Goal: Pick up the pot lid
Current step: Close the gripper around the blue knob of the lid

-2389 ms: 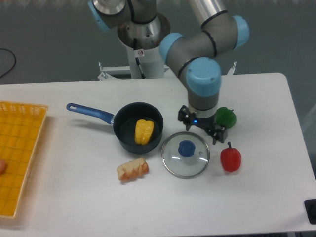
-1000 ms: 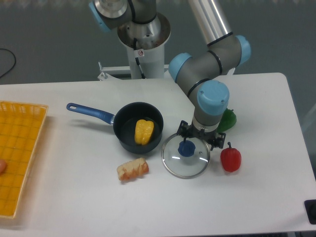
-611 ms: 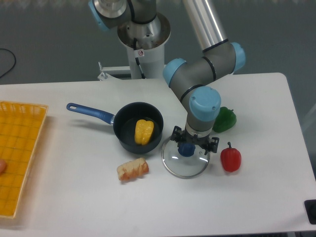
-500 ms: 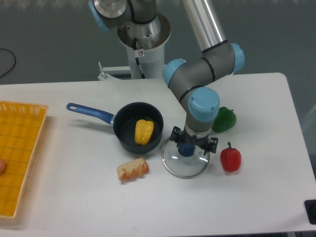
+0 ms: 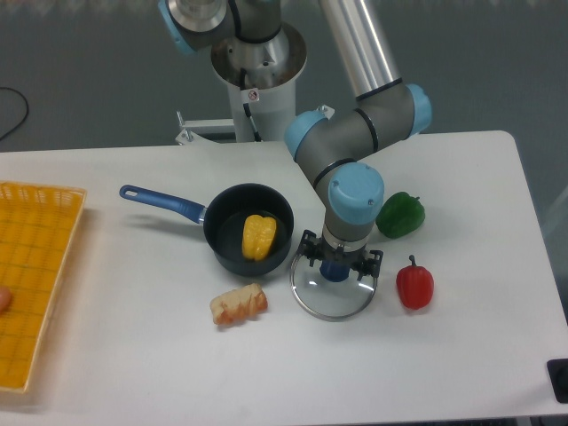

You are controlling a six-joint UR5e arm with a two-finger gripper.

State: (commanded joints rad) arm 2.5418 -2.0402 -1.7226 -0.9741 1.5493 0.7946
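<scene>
1 gripper (image 5: 341, 256), fingers spread near blue knob (image 5: 334, 271) of pot lid (image 5: 333, 304); off-centre descent could press 1 fingertip beside knob, skidding lid.

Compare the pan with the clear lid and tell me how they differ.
The pan is dark and opaque, while the lid is see-through.
The pan has a long blue handle out to one side; the lid has a short blue knob at its middle.
The pan holds a yellow item; the lid has the gripper over its knob.
Both are round, with a blue part to grasp.
</scene>
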